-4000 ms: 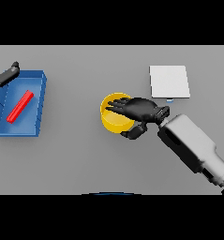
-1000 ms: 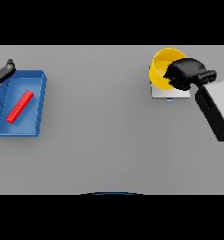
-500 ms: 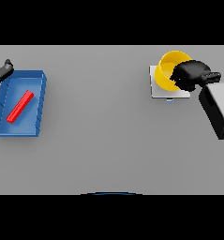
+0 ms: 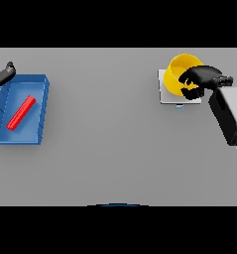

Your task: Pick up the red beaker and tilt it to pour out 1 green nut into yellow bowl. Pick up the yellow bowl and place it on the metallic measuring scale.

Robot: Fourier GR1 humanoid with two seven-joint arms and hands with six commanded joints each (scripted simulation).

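No text, label, brand, number or sign can be read anywhere in the head view. The round yellow bowl (image 4: 180,72), the flat pale metallic measuring scale (image 4: 167,94) beneath it, the blue rectangular tray (image 4: 40,106) on the left and the grey worktop (image 4: 115,139) all show plain, unmarked surfaces.

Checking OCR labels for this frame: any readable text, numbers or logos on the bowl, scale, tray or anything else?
None: no words, numbers, brands or signs can be read anywhere.
Yellow bowl: plain.
Scale: plain pale plate; the small bluish spot at its near edge is too small to read.
Blue tray and the red beaker lying in it: no markings.
Right hand, left hand, table: no markings.
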